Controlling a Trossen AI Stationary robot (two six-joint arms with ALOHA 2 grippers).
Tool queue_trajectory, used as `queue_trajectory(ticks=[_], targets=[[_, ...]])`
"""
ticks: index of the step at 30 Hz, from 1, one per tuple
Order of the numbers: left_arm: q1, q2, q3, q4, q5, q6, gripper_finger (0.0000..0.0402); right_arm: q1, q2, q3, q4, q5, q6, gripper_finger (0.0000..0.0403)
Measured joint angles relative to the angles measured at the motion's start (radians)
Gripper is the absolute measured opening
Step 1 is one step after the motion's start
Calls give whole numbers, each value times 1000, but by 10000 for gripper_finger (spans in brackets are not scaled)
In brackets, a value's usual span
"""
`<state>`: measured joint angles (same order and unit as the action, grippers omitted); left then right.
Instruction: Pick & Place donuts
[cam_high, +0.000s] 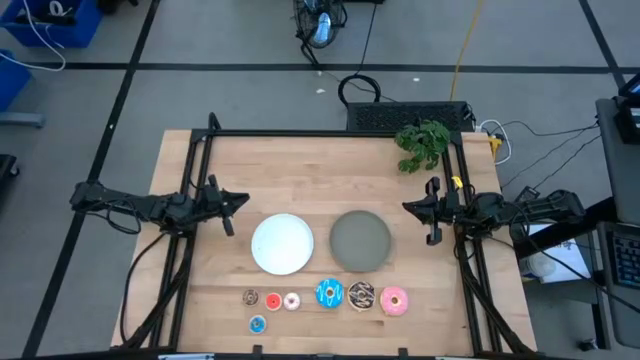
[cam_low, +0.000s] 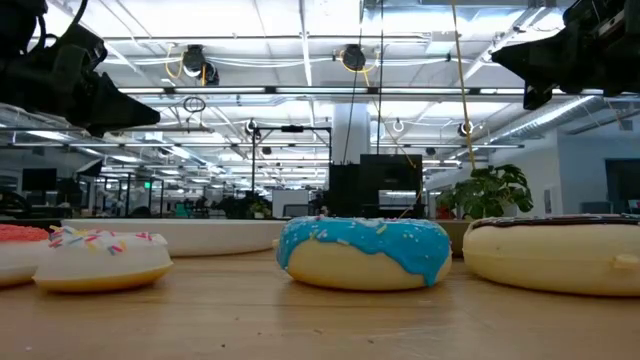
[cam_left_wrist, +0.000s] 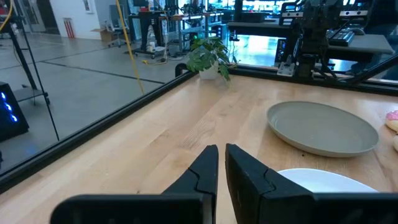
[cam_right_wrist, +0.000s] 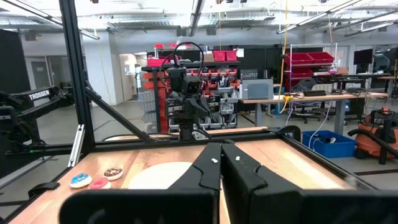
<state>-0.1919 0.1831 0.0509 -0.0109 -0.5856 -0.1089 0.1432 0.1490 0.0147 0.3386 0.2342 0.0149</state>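
Observation:
Seven toy donuts lie flat along the table's near edge. The larger ones are blue (cam_high: 329, 293), brown sprinkled (cam_high: 361, 295) and pink (cam_high: 394, 300). The tiny ones are brown (cam_high: 250, 297), red (cam_high: 273, 300), whitish-pink (cam_high: 292, 301) and light blue (cam_high: 257, 324). The low view shows the blue donut (cam_low: 365, 250) up close, with the whitish-pink one (cam_low: 100, 260) to its left. My left gripper (cam_high: 240, 200) hovers shut above the table's left side, left of the white plate. My right gripper (cam_high: 410, 207) hovers shut on the right, beside the grey plate. Neither touches anything.
A white plate (cam_high: 282, 243) and a grey plate (cam_high: 361, 240) sit side by side mid-table, behind the donut row. A small green plant (cam_high: 423, 143) stands at the far right corner. A black frame runs along the table's edges. Bare wood lies beyond the plates.

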Motion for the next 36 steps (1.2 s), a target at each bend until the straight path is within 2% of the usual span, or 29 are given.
queue_trajectory(ticks=[23, 34, 36], targets=[[0, 0, 0, 14, 0, -2, 37, 0, 0, 0, 0, 0, 0, 0], [0, 0, 0, 17, 10, -123, 37, 0, 0, 0, 0, 0, 8, 0], [0, 0, 0, 59, 15, -134, 37, 0, 0, 0, 1, 0, 19, 0]])
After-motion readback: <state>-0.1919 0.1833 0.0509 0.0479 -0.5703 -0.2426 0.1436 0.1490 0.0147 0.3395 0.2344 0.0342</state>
